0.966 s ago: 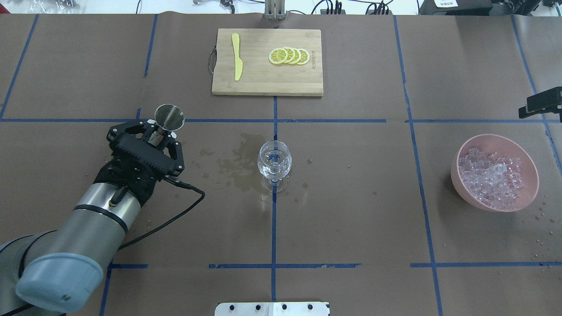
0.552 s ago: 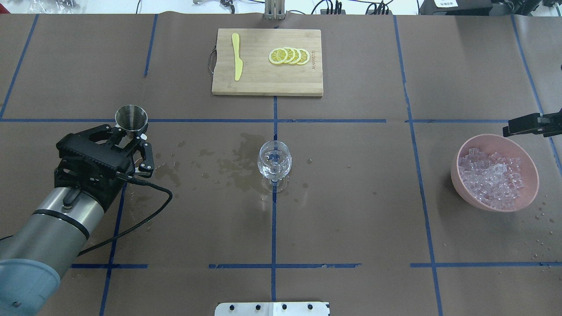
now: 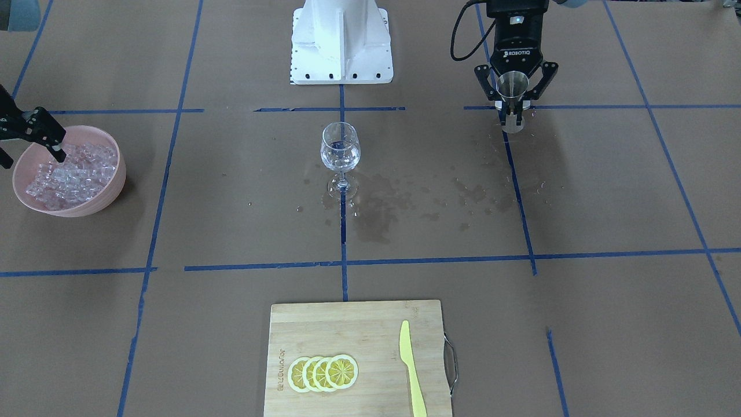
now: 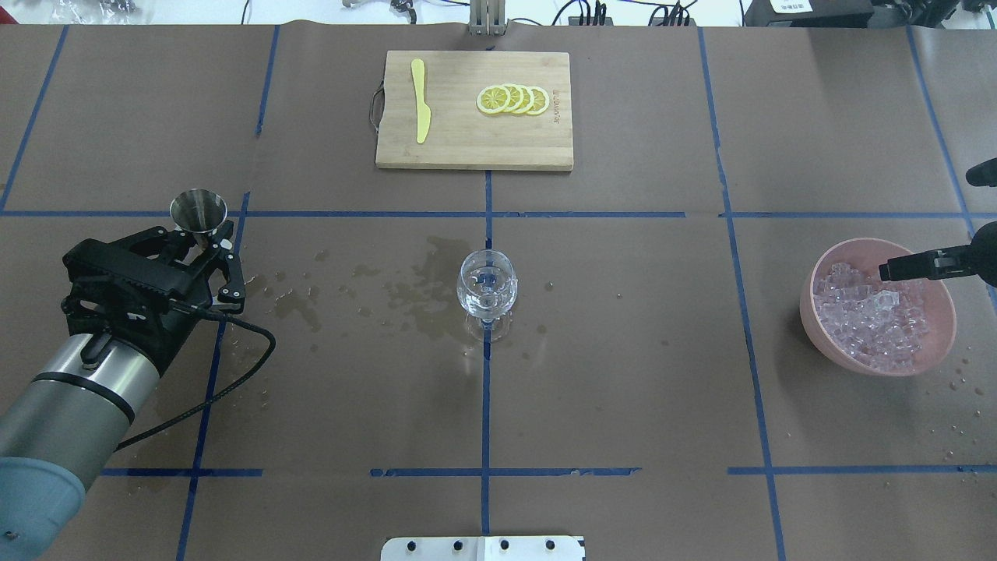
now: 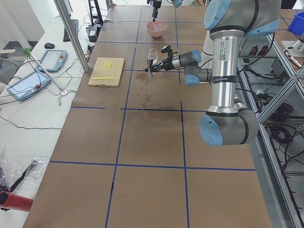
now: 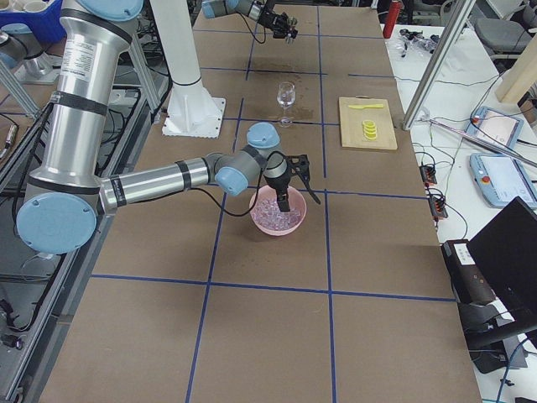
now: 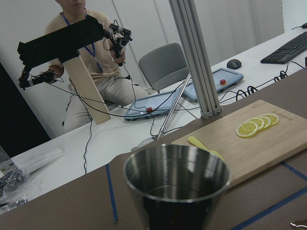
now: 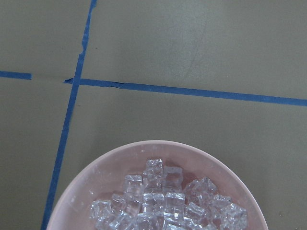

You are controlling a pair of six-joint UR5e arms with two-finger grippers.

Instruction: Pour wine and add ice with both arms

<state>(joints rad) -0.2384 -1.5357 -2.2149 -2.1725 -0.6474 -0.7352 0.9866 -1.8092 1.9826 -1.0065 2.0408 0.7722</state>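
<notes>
Black left gripper (image 3: 513, 107) clenched on upright steel jigger (image 4: 199, 210), clear stemmed glass (image 4: 486, 284) mid-table holding a little colourless wine (image 3: 340, 161), right gripper (image 3: 32, 156) spread open over pink bowl (image 4: 880, 366) of glassy ice cubes (image 4: 872, 319).

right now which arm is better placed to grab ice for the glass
Right. The right hand is open at the pink bowl of ice; the left hand is shut on the metal jigger at the other end.

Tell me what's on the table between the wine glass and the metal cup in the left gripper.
Nothing solid: only dark wet stains and small droplets on the brown paper, seen best in the overhead view.
</notes>
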